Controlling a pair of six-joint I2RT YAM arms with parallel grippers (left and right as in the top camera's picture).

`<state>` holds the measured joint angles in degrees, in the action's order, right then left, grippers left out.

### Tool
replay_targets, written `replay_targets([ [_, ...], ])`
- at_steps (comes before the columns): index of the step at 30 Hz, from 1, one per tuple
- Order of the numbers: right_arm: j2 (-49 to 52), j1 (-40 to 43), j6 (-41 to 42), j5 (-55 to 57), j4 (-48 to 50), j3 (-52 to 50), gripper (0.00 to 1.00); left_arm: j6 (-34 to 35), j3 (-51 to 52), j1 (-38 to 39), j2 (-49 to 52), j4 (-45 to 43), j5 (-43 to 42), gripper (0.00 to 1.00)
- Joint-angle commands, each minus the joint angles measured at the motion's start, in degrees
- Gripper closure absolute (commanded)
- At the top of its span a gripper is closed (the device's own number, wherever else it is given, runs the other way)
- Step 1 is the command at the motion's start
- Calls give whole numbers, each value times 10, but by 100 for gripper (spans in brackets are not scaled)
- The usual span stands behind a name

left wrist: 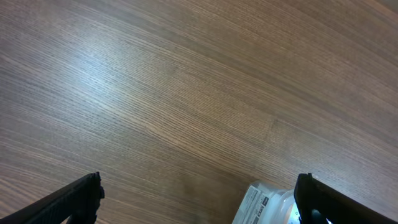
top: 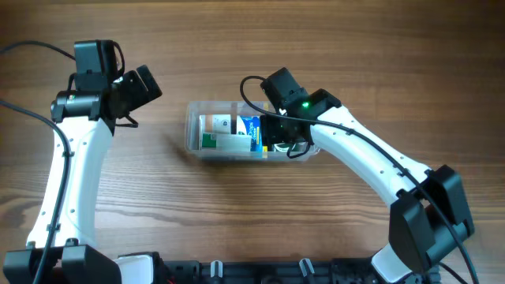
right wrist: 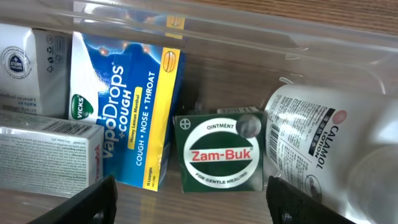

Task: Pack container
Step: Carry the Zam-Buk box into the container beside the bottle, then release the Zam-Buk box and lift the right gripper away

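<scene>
The clear plastic container sits mid-table. In it lie a blue and yellow VapoDrops box, a green Zam-Buk box, a white calamine lotion bottle and white boxes at the left. My right gripper is open and empty, held just over the container's right end, above the Zam-Buk box. My left gripper is open and empty, over bare table to the left of the container. The container's corner shows at the bottom of the left wrist view.
The table is bare wood around the container. Both arm bases stand at the near edge. A black cable loops behind the right wrist.
</scene>
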<state>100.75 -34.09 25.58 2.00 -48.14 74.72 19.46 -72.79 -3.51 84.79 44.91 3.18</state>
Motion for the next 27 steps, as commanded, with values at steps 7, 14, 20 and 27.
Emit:
replay_targets([
  [7,-29,-2,-16,-40,10,12,23,7,0,-2,-7,-2,3,0],
  [14,-234,-2,-26,-38,7,13,11,7,0,-2,-7,-2,3,0],
  [20,-463,-2,-35,-3,-42,12,0,7,0,-2,-7,-2,3,0],
  [27,-659,-2,-30,32,-143,12,0,7,0,-2,-7,-1,3,0],
])
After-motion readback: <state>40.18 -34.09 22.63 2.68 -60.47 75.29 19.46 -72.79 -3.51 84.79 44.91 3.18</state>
